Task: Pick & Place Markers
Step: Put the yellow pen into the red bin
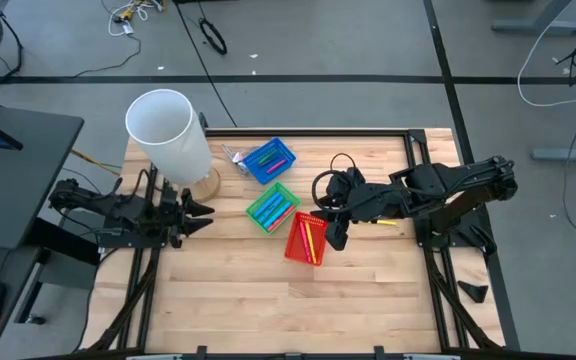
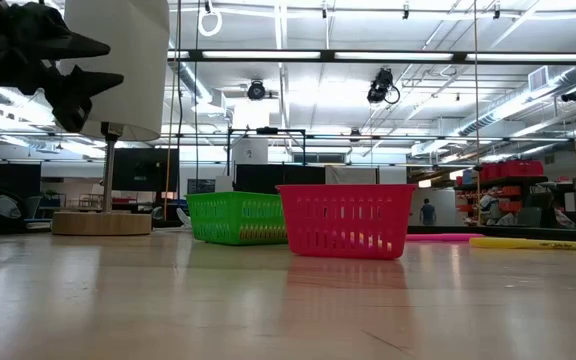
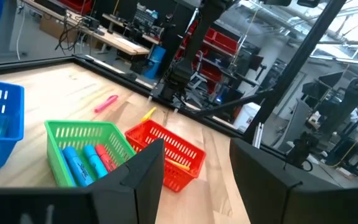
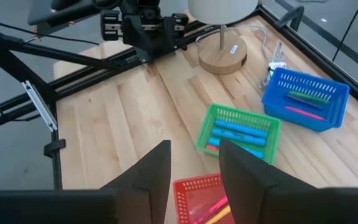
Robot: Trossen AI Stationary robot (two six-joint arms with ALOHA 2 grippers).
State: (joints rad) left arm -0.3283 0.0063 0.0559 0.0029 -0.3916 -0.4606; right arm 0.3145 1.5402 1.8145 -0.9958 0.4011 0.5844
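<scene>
Three mesh baskets stand mid-table: blue (image 1: 269, 160), green (image 1: 273, 206) and red (image 1: 305, 238). Each holds markers: blue ones in the green basket (image 4: 238, 130), pink and yellow ones in the red basket (image 4: 201, 199), several in the blue basket (image 4: 306, 98). A yellow marker (image 2: 533, 243) and a pink marker (image 2: 443, 237) lie loose on the table, right of the red basket. My right gripper (image 4: 194, 165) hovers open over the red basket's right side (image 1: 336, 235), holding nothing. My left gripper (image 1: 200, 212) waits open at the table's left, also empty (image 3: 197, 165).
A lamp with a white cylinder shade (image 1: 168, 135) and a round wooden base (image 4: 222, 53) stands at the far left, close to the left gripper. A small clear object (image 1: 234, 157) lies beside the blue basket. Bare wood shows along the near half of the table (image 1: 268, 310).
</scene>
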